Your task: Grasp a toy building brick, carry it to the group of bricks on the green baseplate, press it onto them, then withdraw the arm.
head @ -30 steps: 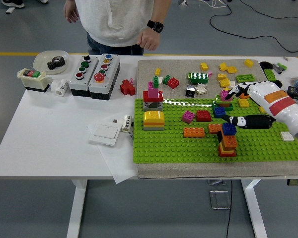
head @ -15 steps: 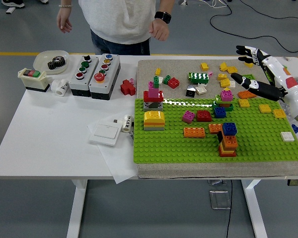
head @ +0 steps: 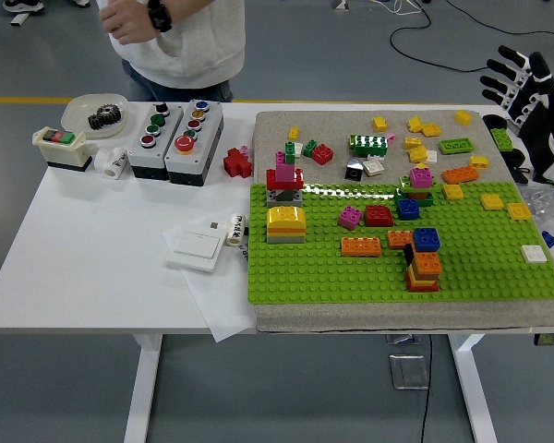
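We find the right hand (head: 522,88) empty, fingers spread, clear of the green baseplate (head: 305,268); withdrawal should finish without brushing bricks.

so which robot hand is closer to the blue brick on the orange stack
Right. The right robot hand is raised, open, beyond the table's far right corner, well up-right of the blue brick. The left one isn't in view.

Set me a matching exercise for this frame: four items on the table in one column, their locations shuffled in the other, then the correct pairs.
Items:
1. blue brick
2. dish with a gear
3. wall switch plate
4. right hand

Places:
A. far left corner of the table
B. raised at the right edge, holding nothing
C. bare table left of the green baseplate
D. top of the orange-and-red stack on the baseplate

Pairs: 1-D, 2-A, 3-C, 4-B
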